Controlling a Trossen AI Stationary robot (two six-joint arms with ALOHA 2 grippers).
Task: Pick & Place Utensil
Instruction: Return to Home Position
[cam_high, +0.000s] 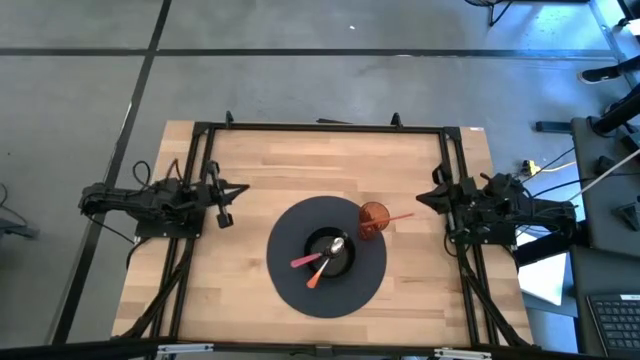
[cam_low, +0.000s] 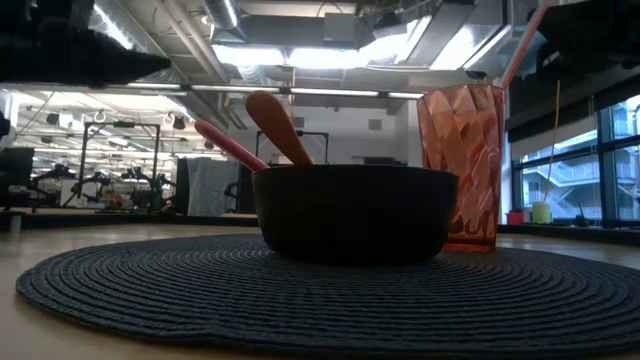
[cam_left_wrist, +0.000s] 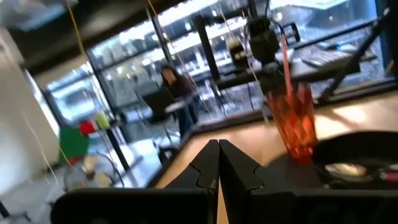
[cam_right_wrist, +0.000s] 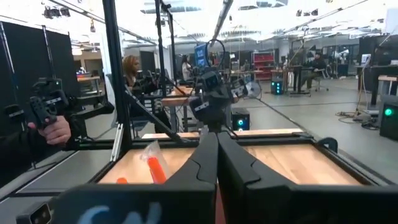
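A black bowl (cam_high: 331, 253) (cam_low: 355, 212) stands on a round dark woven placemat (cam_high: 285, 280) (cam_low: 330, 295) at the table's middle. Two utensils rest in the bowl, their handles leaning out over its near-left rim: one pink-handled (cam_high: 304, 261) (cam_low: 230, 145), one orange-handled (cam_high: 317, 274) (cam_low: 281, 126). A silver spoon head (cam_high: 338, 245) lies inside. An orange faceted cup (cam_high: 373, 220) (cam_low: 460, 165) (cam_left_wrist: 297, 121) with a pink straw (cam_high: 400, 216) stands on the mat's far-right part. My left gripper (cam_high: 224, 212) (cam_left_wrist: 218, 163) is shut, left of the mat. My right gripper (cam_high: 428, 199) (cam_right_wrist: 217, 155) is shut, right of the cup.
A black frame (cam_high: 320, 128) runs along the table's far edge and down both sides. Bare wood lies between each gripper and the mat. In the right wrist view a person's hand (cam_right_wrist: 53, 127) holds a device beyond the table.
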